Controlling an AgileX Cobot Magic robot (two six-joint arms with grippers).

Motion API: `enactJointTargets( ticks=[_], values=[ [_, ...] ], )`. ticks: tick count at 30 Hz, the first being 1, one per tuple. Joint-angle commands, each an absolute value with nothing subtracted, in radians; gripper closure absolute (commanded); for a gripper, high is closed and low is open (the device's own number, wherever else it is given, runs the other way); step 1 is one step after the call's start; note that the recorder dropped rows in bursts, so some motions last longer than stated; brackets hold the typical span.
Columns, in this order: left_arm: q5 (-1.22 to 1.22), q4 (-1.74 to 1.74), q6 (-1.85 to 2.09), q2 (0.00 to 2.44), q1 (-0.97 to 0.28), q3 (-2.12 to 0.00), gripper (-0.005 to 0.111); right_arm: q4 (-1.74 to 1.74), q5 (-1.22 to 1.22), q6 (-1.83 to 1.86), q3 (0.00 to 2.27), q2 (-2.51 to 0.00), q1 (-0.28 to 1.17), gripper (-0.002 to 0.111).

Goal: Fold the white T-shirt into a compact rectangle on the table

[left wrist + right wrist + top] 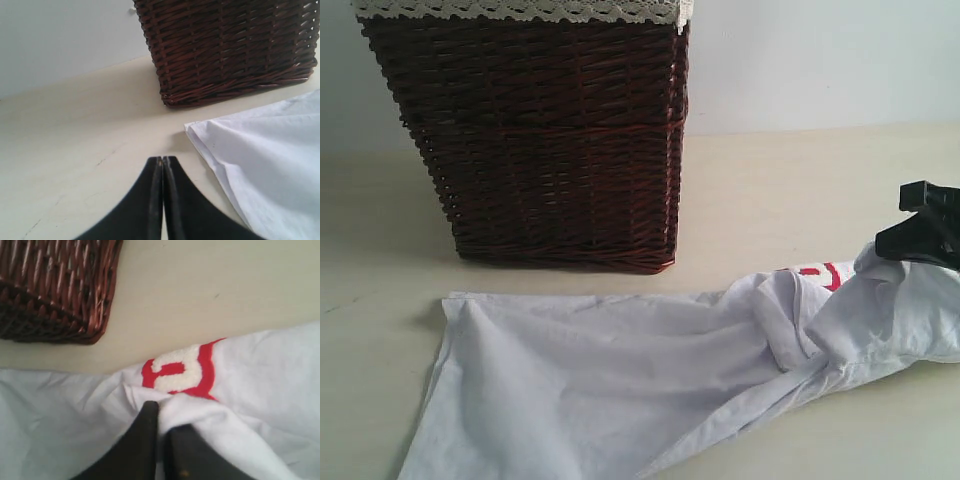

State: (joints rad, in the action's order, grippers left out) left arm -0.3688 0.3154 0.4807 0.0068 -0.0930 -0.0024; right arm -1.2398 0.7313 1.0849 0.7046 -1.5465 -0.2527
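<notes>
While the right gripper pinched the white T-shirt beside its red lettering, the left gripper hovered empty.
The shirt lay rumpled and unfolded on the counter before the wicker basket, one end bunched toward the right jaws, clenched on a fold, probably to pull it flat. The left jaws were pressed together on nothing, near the shirt's corner.

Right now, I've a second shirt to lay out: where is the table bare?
Bare table lies right of the basket, back to the wall, and in a patch left of the basket, beyond the white T-shirt's corner. The front is crowded: the shirt covers it, bunched at the right claw.
</notes>
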Motion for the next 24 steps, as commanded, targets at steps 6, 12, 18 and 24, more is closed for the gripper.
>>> enactJointTargets(
  ticks=[6, 12, 18, 24],
  values=[
    [-0.364, 0.319, 0.477, 0.0, -0.091, 0.0, 0.104, -1.327, 0.417, 1.094, 0.706, -1.539, -0.258, 0.058],
    [-0.364, 0.319, 0.477, 0.0, -0.091, 0.0, 0.104, -1.219, 0.732, 1.177, 0.706, -1.521, -0.258, 0.063],
    [-0.364, 0.319, 0.477, 0.0, -0.091, 0.0, 0.104, -0.757, 1.065, 1.271, 0.706, -1.502, -0.256, 0.086],
    [-0.364, 0.319, 0.477, 0.0, -0.091, 0.0, 0.104, -0.393, 1.005, 1.454, 0.702, -1.519, -0.256, 0.063]
  ],
)
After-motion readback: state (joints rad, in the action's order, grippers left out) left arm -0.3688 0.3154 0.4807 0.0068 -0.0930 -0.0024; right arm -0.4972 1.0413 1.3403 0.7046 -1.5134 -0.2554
